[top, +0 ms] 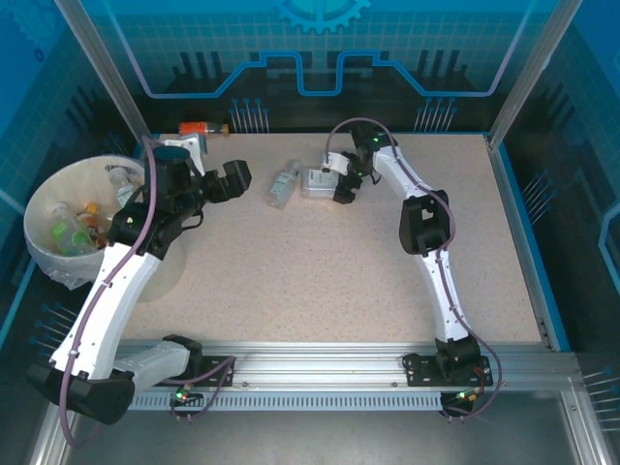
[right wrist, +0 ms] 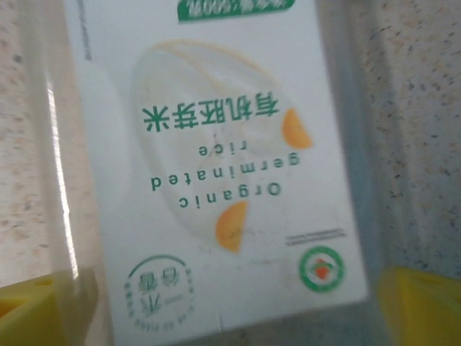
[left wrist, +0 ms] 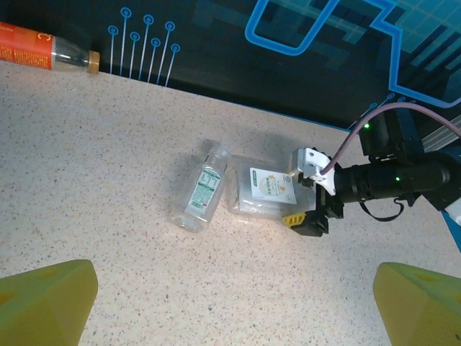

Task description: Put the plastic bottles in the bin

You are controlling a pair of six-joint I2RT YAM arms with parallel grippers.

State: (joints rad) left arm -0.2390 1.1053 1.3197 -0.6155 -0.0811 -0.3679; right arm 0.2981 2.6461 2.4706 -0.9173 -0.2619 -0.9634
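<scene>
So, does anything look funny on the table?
Yes. The clear pack at the right gripper is flat and boxy, labelled rice, unlike the bottle beside it. An orange bottle lies alone by the back wall.

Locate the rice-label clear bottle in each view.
Top external: rice-label bottle at top centre, at the right gripper's tip.
Left wrist: centre of frame, right of the green-label bottle.
Right wrist: close up, between the yellow fingertips.
Shared landmark: the right gripper straddling it.
</scene>
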